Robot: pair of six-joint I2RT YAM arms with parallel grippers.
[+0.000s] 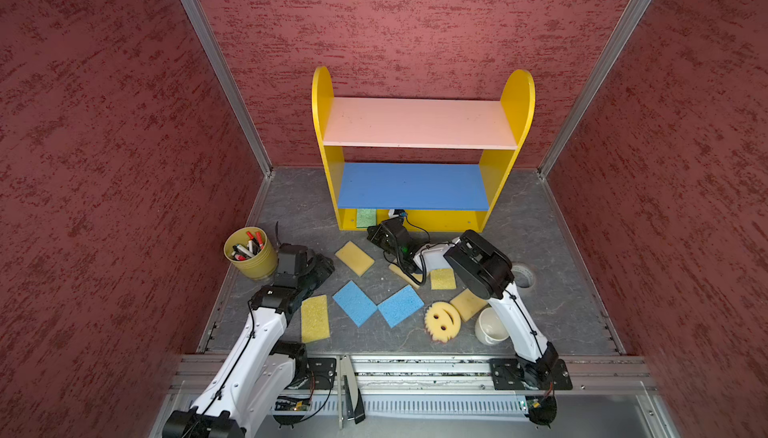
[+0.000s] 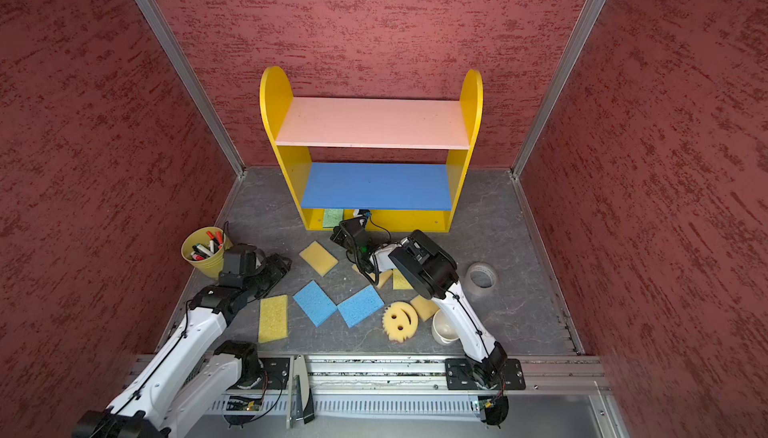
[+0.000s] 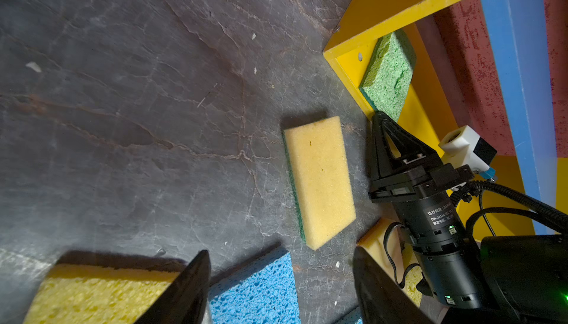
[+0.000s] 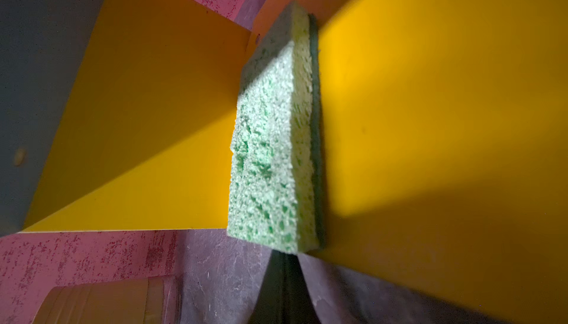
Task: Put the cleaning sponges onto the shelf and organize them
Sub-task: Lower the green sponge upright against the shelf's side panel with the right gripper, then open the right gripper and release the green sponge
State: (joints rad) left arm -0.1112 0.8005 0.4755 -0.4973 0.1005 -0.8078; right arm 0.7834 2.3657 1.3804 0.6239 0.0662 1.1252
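L jaws (image 3: 282, 279) spread, empty; yellow sponge (image 3: 319, 181) straight ahead, long axis along reach, L arm (image 1: 266, 323) nearer. R jaws (image 3: 381, 125) closed, empty, by green sponge (image 3: 388, 76) on shelf (image 3: 344, 70).

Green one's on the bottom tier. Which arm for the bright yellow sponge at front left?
Left. The left gripper is open right beside the bright yellow sponge; the right gripper is shut, across at the shelf base by the green sponge.

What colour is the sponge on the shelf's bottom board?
The sponge is green, clearest in the right wrist view.
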